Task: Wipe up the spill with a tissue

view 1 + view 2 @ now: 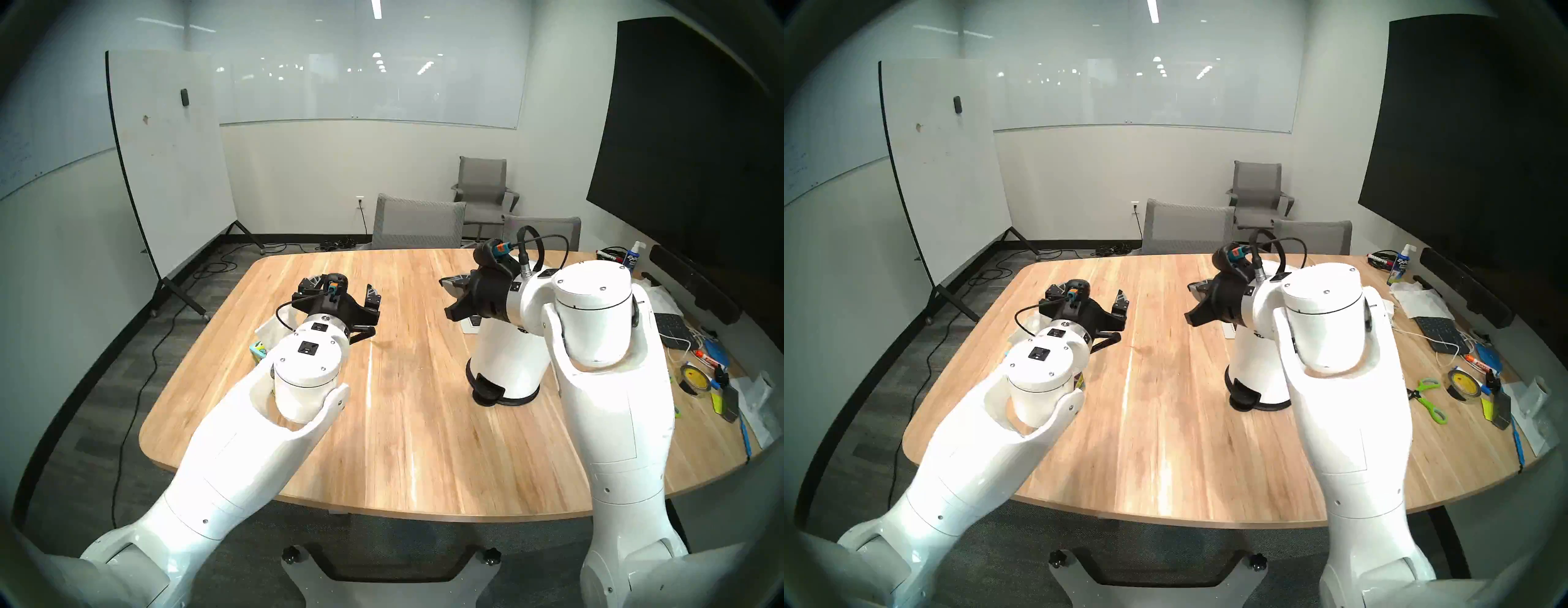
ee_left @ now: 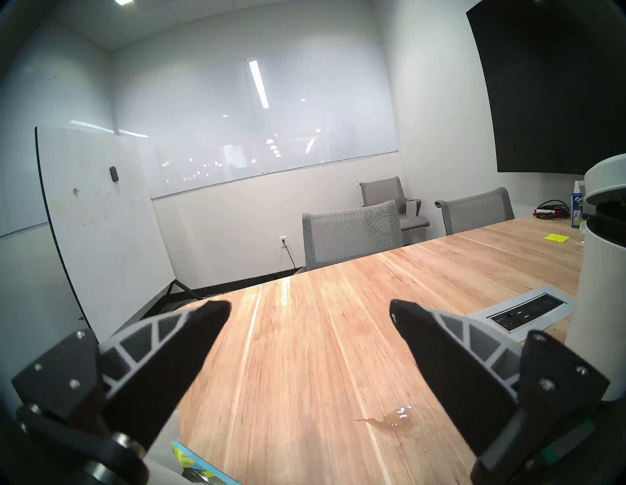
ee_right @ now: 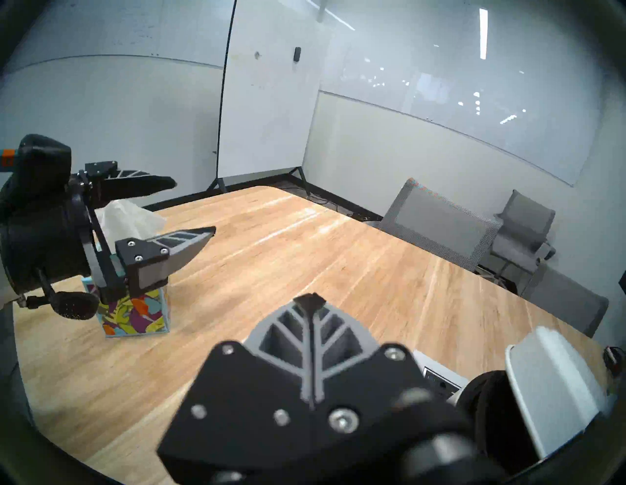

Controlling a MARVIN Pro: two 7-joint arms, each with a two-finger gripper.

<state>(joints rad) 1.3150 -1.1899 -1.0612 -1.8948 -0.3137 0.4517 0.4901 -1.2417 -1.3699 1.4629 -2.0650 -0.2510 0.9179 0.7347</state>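
A small glossy wet spill point(image 2: 389, 418) lies on the wooden table point(image 1: 424, 424), just below and right of my left gripper point(image 2: 310, 308); from the head it is a faint dark mark point(image 1: 383, 343). The left gripper point(image 1: 341, 288) hovers open and empty above the table. Under its wrist stands a leaf-print tissue box point(image 3: 135, 315), and a white tissue point(image 3: 125, 220) pokes up from the box, partly hidden by the gripper point(image 3: 189, 208). My right gripper point(image 3: 310, 299) is shut with nothing in it, raised over the table's middle right point(image 1: 445, 281).
A white socket plate point(image 2: 528, 310) is set into the table beside a white lidded bin. Grey chairs point(image 1: 418, 225) stand at the far edge. Spray bottle point(image 1: 633, 254), keyboard point(image 1: 1437, 333), tape roll point(image 1: 1463, 382) and scissors point(image 1: 1429, 399) crowd the right side.
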